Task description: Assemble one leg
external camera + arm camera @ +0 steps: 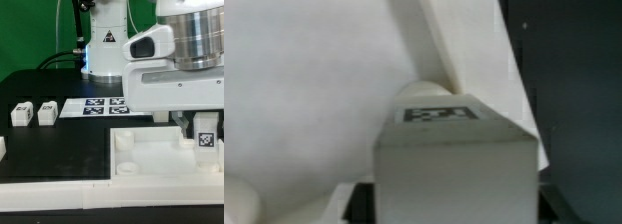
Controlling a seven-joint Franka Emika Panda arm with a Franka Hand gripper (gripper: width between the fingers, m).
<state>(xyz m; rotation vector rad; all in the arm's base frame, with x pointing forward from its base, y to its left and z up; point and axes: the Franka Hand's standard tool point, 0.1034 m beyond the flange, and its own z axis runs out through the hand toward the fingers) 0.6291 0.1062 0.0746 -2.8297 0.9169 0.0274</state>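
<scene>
My gripper (197,128) is shut on a leg (205,138), a small white post with a black-and-white tag. It holds the leg upright over the near corner of the large white tray-like piece (150,160), on the exterior view's right. In the wrist view the leg (455,160) fills the middle between the dark fingers (359,203), tag (441,113) facing the camera, with my gripper (452,208) clamped on its sides. The white piece (313,80) lies behind it. Whether the leg's lower end touches the piece is hidden.
Two more legs (20,113) (46,112) stand on the black table at the exterior view's left. The marker board (95,105) lies beside them. A round corner socket (125,142) shows on the white piece. Another white part (3,150) sits at the left edge.
</scene>
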